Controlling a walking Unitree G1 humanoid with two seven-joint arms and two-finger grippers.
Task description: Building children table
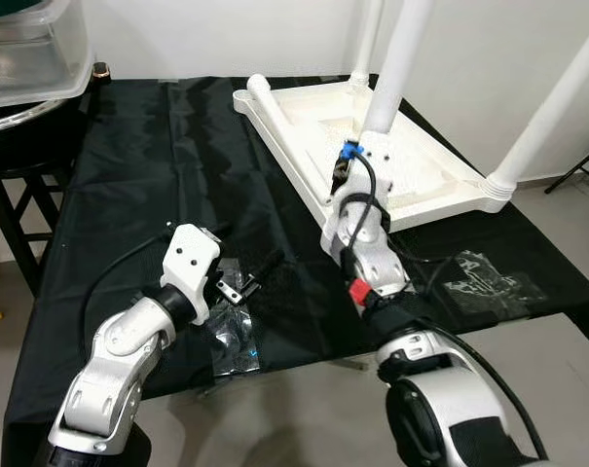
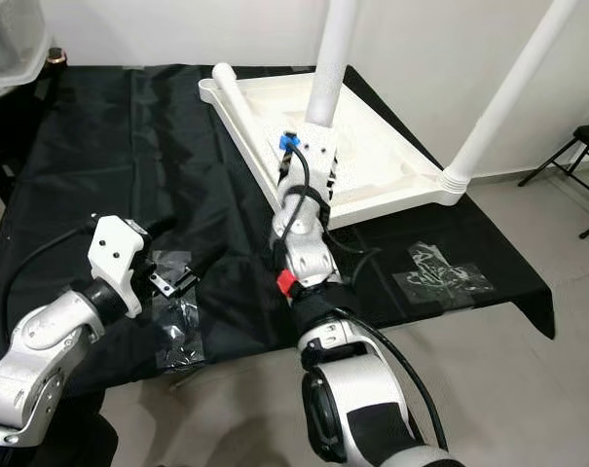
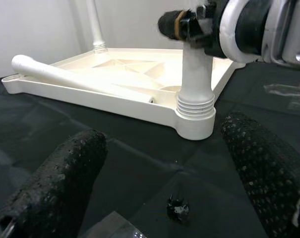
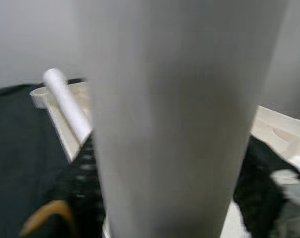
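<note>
The white children's table (image 1: 425,180) lies upside down on the black cloth. Three legs stand up from it. A loose leg (image 1: 279,115) lies inside along its left rim. My right gripper (image 1: 368,146) is shut on the near-corner leg (image 1: 396,68); in the right wrist view that leg (image 4: 174,114) stands between the black fingers (image 4: 83,191). My left gripper (image 1: 253,277) hovers open over the cloth, left of that corner, with nothing between its fingers (image 3: 65,178). A small black fastener (image 3: 178,208) lies on the cloth below it.
A clear plastic bag (image 1: 231,336) lies by the left gripper and another bag (image 1: 494,277) at the right front. A clear bin (image 1: 31,49) stands on a dark stand at the back left. The cloth's front edge is close; a dark stand's legs (image 1: 586,170) show far right.
</note>
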